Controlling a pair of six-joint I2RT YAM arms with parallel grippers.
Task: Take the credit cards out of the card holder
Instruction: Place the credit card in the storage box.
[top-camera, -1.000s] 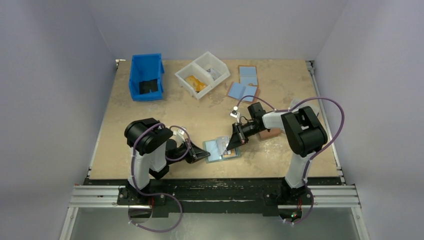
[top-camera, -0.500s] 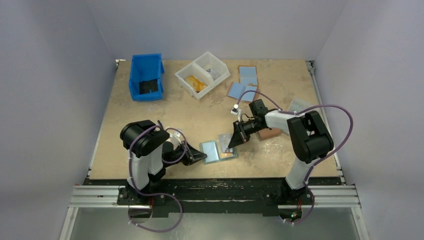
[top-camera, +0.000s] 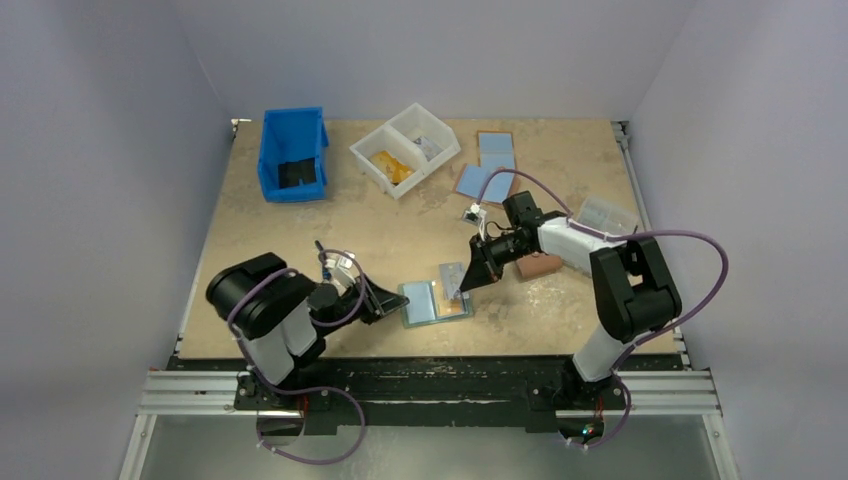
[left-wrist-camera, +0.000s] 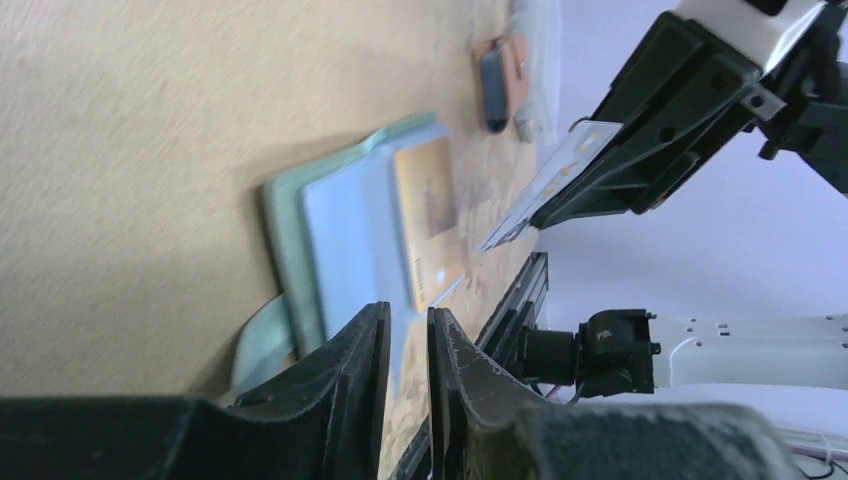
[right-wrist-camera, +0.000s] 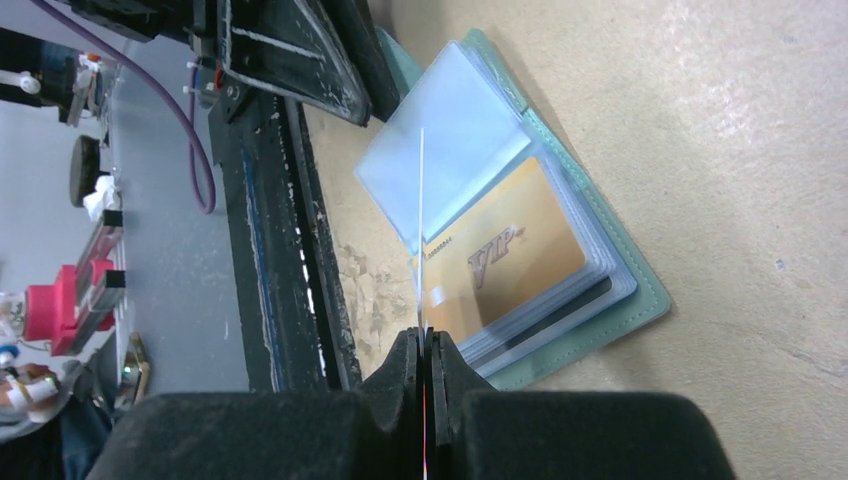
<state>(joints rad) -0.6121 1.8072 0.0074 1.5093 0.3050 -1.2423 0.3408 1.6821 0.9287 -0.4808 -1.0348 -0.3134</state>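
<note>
Since a second ago, we see that the left arm has swung back toward the left side of the table, and the left gripper (top-camera: 393, 303) has come off the edge of the small teal-green soft folding card holder (top-camera: 418, 303). Its two black fingers (left-wrist-camera: 350, 390) now stand a narrow gap apart with nothing between them, their tips just beside the holder's left edge.

The holder itself has slid a little to the left across the tan tabletop (top-camera: 300, 230). It lies open and flat near the front edge, between the two grippers, with its clear plastic sleeves (right-wrist-camera: 450, 150) facing up.

The right gripper (right-wrist-camera: 425, 345) is pinched tight on a thin pale-grey plastic credit card (left-wrist-camera: 548, 183). In the right wrist view we see that card edge-on, as a fine line rising from the closed fingertips. From the left wrist view it hangs tilted in the air above the holder's right half, clear of the sleeves.

A gold plastic card (right-wrist-camera: 500, 262) printed "VIP" sits inside the top sleeve of that right half, and the edge of a dark card (right-wrist-camera: 560, 312) shows beneath it.

Just behind the right gripper we see a salmon-pink snap wallet (top-camera: 541, 266). Farther back stand a blue plastic bin (top-camera: 292, 150), a white two-compartment tray (top-camera: 405, 148) and flat light-blue-and-brown wallets (top-camera: 492, 165).
</note>
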